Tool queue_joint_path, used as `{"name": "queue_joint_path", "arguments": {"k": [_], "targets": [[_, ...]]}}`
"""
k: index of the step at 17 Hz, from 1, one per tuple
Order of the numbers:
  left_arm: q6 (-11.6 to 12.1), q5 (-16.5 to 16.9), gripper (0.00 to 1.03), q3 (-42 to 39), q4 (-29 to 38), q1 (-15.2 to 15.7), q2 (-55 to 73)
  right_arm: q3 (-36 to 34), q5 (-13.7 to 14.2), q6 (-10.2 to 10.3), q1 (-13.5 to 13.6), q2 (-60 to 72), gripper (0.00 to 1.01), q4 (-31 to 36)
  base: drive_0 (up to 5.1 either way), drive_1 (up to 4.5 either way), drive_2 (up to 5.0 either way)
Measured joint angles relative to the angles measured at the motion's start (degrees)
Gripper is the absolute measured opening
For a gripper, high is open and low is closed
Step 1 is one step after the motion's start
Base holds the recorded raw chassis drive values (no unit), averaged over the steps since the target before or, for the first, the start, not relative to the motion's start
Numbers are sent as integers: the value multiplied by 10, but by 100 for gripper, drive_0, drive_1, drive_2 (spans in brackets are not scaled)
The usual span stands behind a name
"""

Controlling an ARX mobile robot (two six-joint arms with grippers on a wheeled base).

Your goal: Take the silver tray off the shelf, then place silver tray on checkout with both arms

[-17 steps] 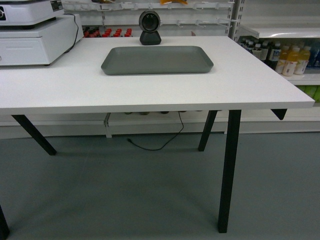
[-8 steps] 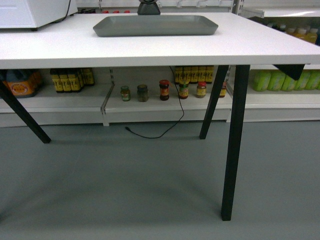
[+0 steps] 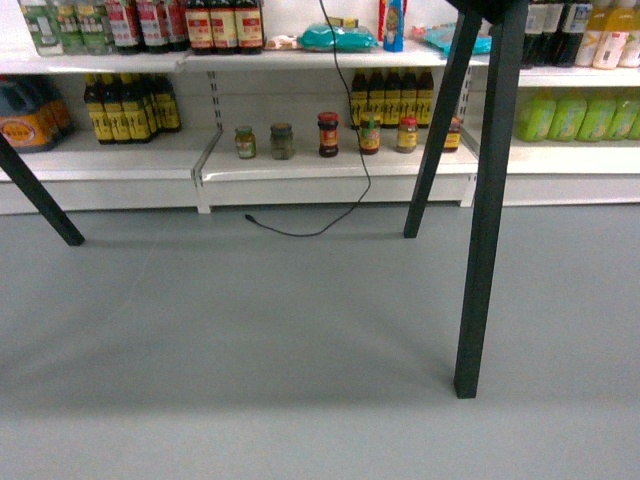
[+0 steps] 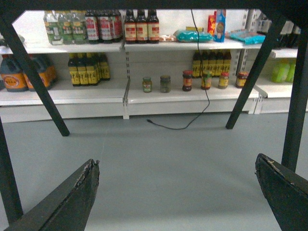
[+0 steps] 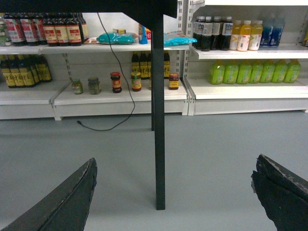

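Each wrist view shows what the head view lacks: the left gripper (image 4: pixel 175 192) and the right gripper (image 5: pixel 173 192), both spread wide and empty above grey floor (image 3: pixel 250 340). Beyond stand the checkout's dark legs (image 3: pixel 487 200), a black cable (image 3: pixel 345 150) trailing down, then low shelves (image 3: pixel 330 165) of jars and bottles. The silver tray appears in no view; all three show green bottles (image 5: pixel 250 72).

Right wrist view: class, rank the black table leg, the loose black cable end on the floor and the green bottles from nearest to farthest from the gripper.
1. Black table leg, centre, just ahead.
2. Cable end, left, on the floor.
3. Green bottles, right, on the shelf.
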Motion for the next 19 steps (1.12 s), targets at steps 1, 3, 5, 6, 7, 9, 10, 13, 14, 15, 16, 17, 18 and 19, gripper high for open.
{"name": "queue_joint_path", "arguments": {"k": [1,3,5,6,7,9,10,13,14,15,16,17,18,19], "targets": [[0,0,98,0,-1,0,0,0,0,0,0,0,98,0,0,0,0],[0,0,98,0,0,0,0,0,0,0,0,0,98,0,0,0,0],[0,1,98,0,-3,0,0,0,1,0,0,0,98,-2,0,0,0],[0,0,98,0,-2,0,0,0,0,0,0,0,98,-1,0,0,0],[0,0,98,0,-2,0,0,0,0,0,0,0,98,-1,0,0,0],[0,0,98,0,-2,0,0,0,0,0,0,0,98,-1,0,0,0],[0,0,98,0,-2,0,0,0,0,0,0,0,98,-1,0,0,0],[0,0,98,0,-1,0,0,0,0,0,0,0,98,-1,0,0,0],[0,0,98,0,-1,0,0,0,0,0,0,0,98,-1,0,0,0],[0,0,98,0,-1,0,0,0,0,0,0,0,98,-1,0,0,0],[0,0,98,0,-1,0,0,0,0,0,0,0,98,-1,0,0,0],[0,0,98,0,-1,0,0,0,0,0,0,0,98,-1,0,0,0],[0,0,98,0,-1,0,0,0,0,0,0,0,98,-1,0,0,0],[0,0,98,0,-1,0,0,0,0,0,0,0,98,-1,0,0,0]]}}
